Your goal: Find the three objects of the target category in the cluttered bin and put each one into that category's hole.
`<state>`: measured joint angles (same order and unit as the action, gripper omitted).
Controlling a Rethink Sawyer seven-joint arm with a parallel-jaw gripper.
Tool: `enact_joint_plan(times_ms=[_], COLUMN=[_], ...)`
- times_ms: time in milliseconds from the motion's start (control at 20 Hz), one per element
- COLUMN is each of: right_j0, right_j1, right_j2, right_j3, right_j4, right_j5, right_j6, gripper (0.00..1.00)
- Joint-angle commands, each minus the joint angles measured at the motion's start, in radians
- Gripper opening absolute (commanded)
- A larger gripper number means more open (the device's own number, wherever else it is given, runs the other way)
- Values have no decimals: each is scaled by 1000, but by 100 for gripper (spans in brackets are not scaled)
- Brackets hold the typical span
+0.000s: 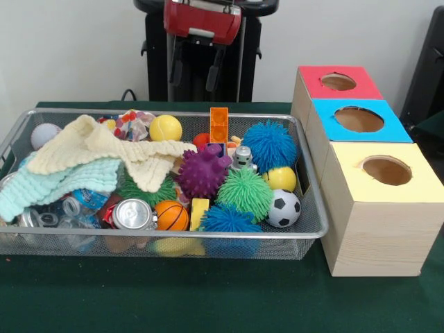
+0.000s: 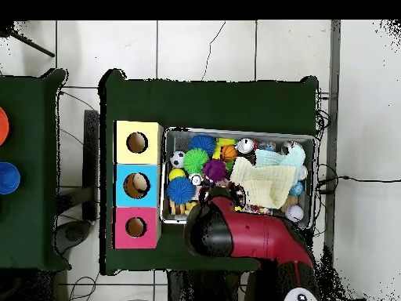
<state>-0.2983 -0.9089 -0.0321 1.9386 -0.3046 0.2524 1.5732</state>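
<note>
The wire mesh bin (image 1: 208,237) sits on the green table, full of toys. In it are spiky balls: purple (image 1: 202,173), green (image 1: 246,193) and two blue ones (image 1: 269,144) (image 1: 229,219). There are also a soccer ball (image 1: 284,208), a small basketball (image 1: 171,216), yellow balls (image 1: 165,127) (image 1: 281,178) and a drinks can (image 1: 133,214). A cream cloth (image 1: 104,149) and a mint cloth (image 1: 62,182) cover the left part. My gripper (image 1: 197,75) hangs open and empty above the bin's far edge. In the overhead view the red arm (image 2: 254,235) hides it.
Three wooden boxes with holes on top stand right of the bin: red (image 1: 338,82), blue (image 1: 359,119), yellow (image 1: 386,170). In the overhead view they lie left of the bin (image 2: 239,131): yellow (image 2: 137,142), blue (image 2: 136,185), red (image 2: 135,227). An orange block (image 1: 219,125) stands upright among the toys.
</note>
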Motion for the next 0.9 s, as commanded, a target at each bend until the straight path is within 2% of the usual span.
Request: enact_joint_plan(times_ms=[50, 250, 350, 500, 700, 900], right_j0=[-11, 58, 78, 50, 22, 8], right_j1=[82, 115, 135, 174, 234, 246], right_j2=[-2, -136, -180, -180, -181, -180], right_j3=[-22, -40, -44, -25, -37, -69], right_j4=[-55, -78, -81, -76, -71, -69], right_j5=[-53, -135, -174, -235, -306, -323], right_j6=[109, 167, 174, 169, 155, 121], gripper=[100, 100, 100, 100, 100, 100])
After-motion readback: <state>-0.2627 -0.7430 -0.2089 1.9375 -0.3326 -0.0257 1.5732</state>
